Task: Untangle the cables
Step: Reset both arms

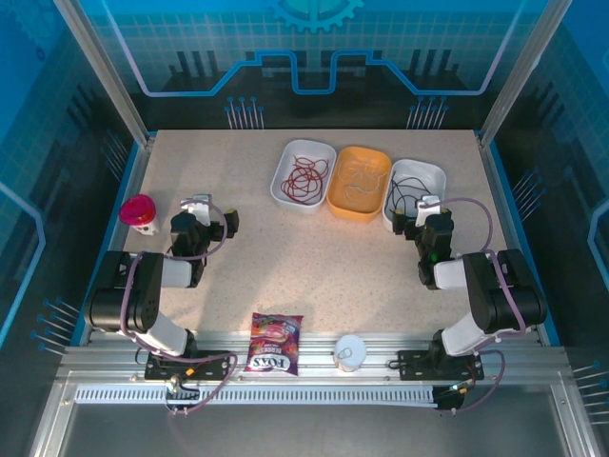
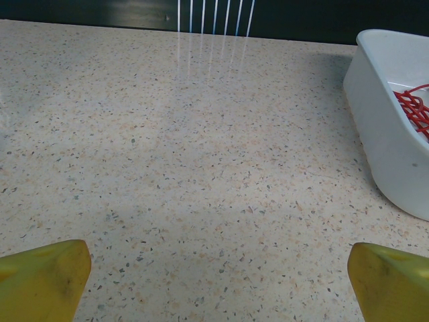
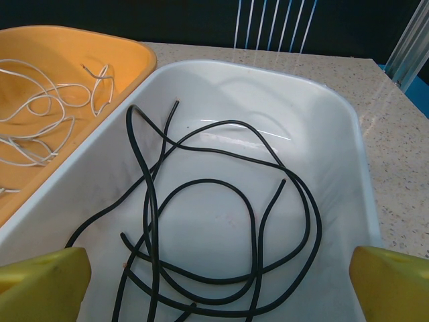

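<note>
Along the far edge of the bench, top view: three trays side by side, red cables (image 1: 304,176) in the left white tray (image 1: 282,164), whitish cables (image 1: 362,176) in the orange tray (image 1: 335,198), black cables (image 1: 407,190) in the right white tray (image 1: 439,177). Left gripper (image 1: 231,224) over bare bench near the left edge; right gripper (image 1: 407,224) at the near rim of the black tray. Left wrist: left gripper (image 2: 218,275) wide, nothing between its fingers (image 2: 47,275), red cables (image 2: 415,107) off to the right. Right wrist: right gripper (image 3: 218,278) wide and empty above the black cables (image 3: 151,194), whose loops cross. Judgement: colours separated, task near its end; any next move needs a fine pinch on one black strand, lifted without dragging the others
</note>
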